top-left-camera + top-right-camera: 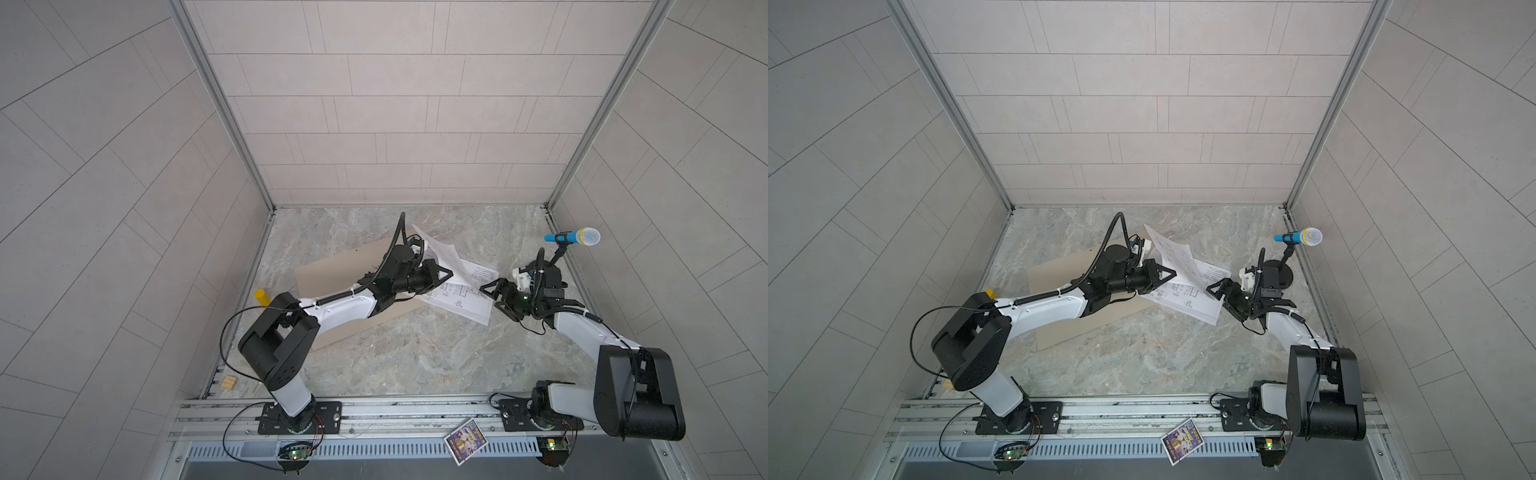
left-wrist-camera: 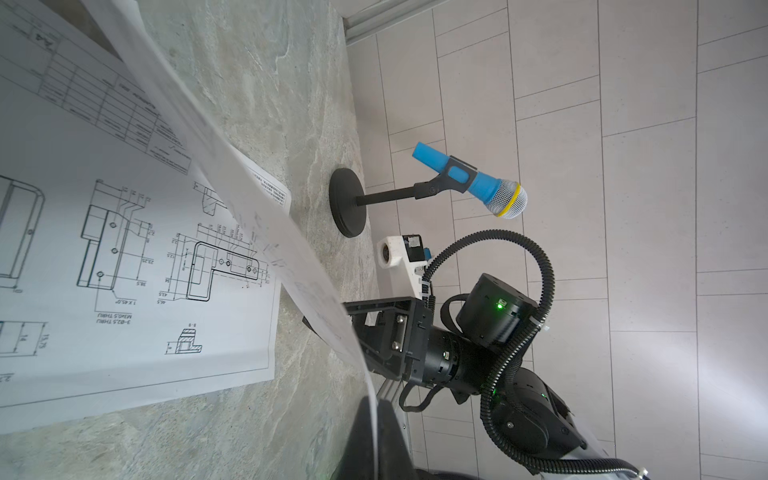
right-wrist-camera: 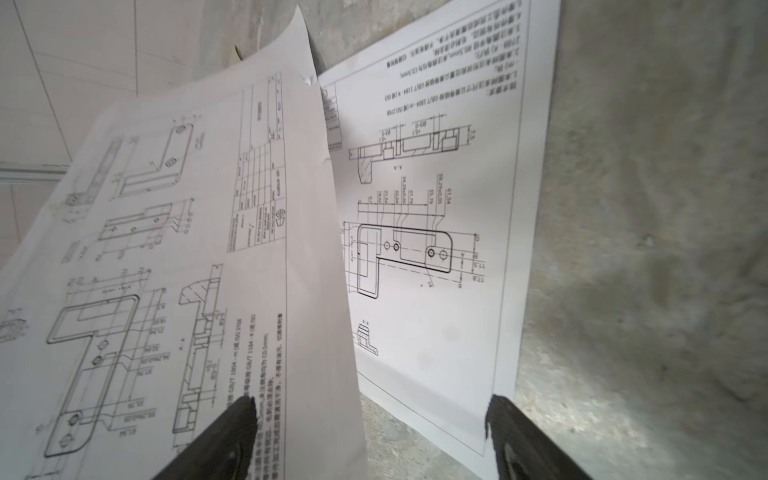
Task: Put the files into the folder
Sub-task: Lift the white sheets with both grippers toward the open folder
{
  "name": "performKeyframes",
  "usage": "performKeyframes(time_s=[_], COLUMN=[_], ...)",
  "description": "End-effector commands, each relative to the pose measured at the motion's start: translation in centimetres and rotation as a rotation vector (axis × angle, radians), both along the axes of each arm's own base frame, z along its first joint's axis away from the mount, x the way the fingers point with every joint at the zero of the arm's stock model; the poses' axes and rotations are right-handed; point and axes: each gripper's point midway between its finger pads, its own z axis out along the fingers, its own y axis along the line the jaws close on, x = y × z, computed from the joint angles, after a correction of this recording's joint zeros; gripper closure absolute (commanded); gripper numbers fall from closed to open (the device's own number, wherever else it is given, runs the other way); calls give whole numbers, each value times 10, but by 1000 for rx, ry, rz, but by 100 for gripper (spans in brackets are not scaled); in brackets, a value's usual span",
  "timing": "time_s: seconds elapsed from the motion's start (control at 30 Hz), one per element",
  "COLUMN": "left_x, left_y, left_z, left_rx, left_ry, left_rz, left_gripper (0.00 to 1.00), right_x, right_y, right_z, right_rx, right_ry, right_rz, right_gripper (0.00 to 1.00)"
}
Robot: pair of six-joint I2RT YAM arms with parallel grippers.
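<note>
The lifted sheet [image 1: 438, 253] of the files is hanging tilted above the table [image 1: 395, 353]. The fully closed left fingers [image 1: 446, 273] are pinching it at its 7 o'clock edge, probably to carry it to the folder [image 1: 332, 276] lying at its 8 o'clock. A flat sheet [image 1: 461, 301] is lying beneath, seemingly overlapping the folder's 3 o'clock corner. The right fingers [image 1: 494, 293] are hovering wide apart and empty at that sheet's 3 o'clock edge.

Lifted sheet [image 2: 257, 216] runs edge-on diag. across the view, its near end pinched in the blurred dark L gripper [image 2: 376, 415]. Flat sheet [image 2: 124, 249] w/ line drawings lies on the marble table [image 2: 270, 83]. Beyond: blue mic [image 2: 478, 187] on a black stand, and the R arm [image 2: 436, 353], partly hidden by the lifted sheet.
</note>
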Motion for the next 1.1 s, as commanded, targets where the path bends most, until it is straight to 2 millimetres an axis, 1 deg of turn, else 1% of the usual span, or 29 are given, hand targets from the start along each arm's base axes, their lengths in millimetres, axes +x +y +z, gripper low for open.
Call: performKeyframes(time_s=[0.0, 0.13, 0.3, 0.43, 0.53, 0.7, 0.8, 0.9, 1.0, 1.07], left_x=[-7, -9, -10, -8, -7, -8, -11, -12, -13, -14], left_y=[4, 5, 5, 8, 12, 14, 15, 15, 16, 16], left_z=[-3, 0, 5, 7, 12, 20, 19, 16, 14, 13], left_rx=[-1, -38, -72, -86, -96, -108, -112, -118, -140, -155], left_ry=[-1, -15, -29, -30, -39, -56, -55, -47, -40, -35], left_rz=[-23, -20, -26, -16, -11, -16, -21, -22, -21, -23], left_gripper=[100, 100, 100, 100, 100, 100, 100, 100, 100, 100], right_x=[12, 17, 18, 13, 5, 0, 2, 7, 13, 17], right_y=[11, 23, 32, 33, 28, 30, 31, 36, 45, 53], right_z=[26, 31, 20, 14, 8, 0, -2, 2, 5, 5], right_rx=[100, 156, 199, 182, 104, 110, 129, 166, 194, 228], right_ry=[-61, -45, 2, 26, 44, 66, 69, 48, 32, 31], right_rz=[-30, -31, -35, -28, -8, 7, 5, 3, 12, 16], right_gripper=[12, 12, 15, 15, 14, 14, 14, 15, 16, 17])
